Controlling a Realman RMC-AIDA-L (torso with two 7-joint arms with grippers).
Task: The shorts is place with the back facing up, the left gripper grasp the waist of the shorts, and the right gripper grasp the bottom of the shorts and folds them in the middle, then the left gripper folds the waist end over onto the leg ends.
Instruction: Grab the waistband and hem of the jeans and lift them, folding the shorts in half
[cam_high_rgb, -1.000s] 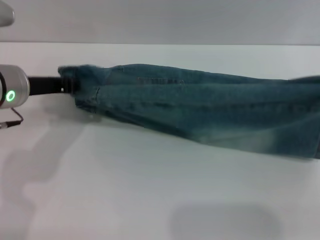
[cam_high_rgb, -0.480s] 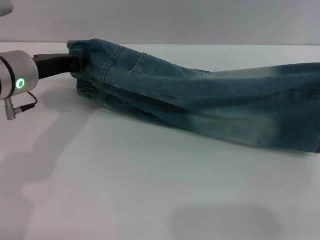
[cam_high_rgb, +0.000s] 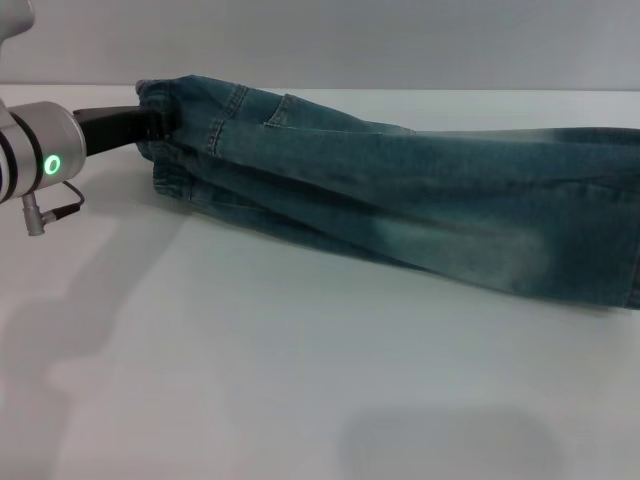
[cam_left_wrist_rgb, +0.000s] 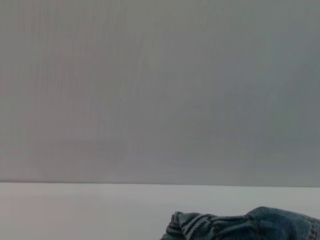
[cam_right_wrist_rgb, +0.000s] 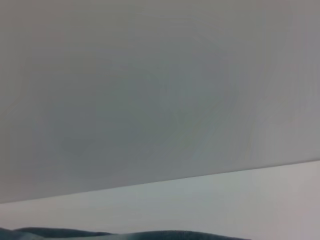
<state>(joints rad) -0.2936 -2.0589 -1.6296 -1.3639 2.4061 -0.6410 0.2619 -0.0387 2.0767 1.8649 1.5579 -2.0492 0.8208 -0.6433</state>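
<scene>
The blue-green denim shorts (cam_high_rgb: 420, 200) are folded lengthwise into a long band across the head view, sagging toward the white table (cam_high_rgb: 250, 380). My left gripper (cam_high_rgb: 150, 122), a black claw on a silver arm with a green light (cam_high_rgb: 52, 164), is shut on the gathered waist (cam_high_rgb: 165, 160) at the far left and holds it above the table. A back pocket (cam_high_rgb: 250, 108) faces up near the waist. The bottom of the shorts runs out past the right edge. The right gripper is out of view. Denim shows low in the left wrist view (cam_left_wrist_rgb: 240, 227) and right wrist view (cam_right_wrist_rgb: 100, 234).
A plain grey wall (cam_high_rgb: 400, 40) stands behind the table's far edge. The shorts and my left arm cast shadows on the bare white tabletop in front.
The waist end has risen and shifted slightly right with my left gripper. The fabric has rolled so the back pocket now faces up. The last half second shows little movement.
</scene>
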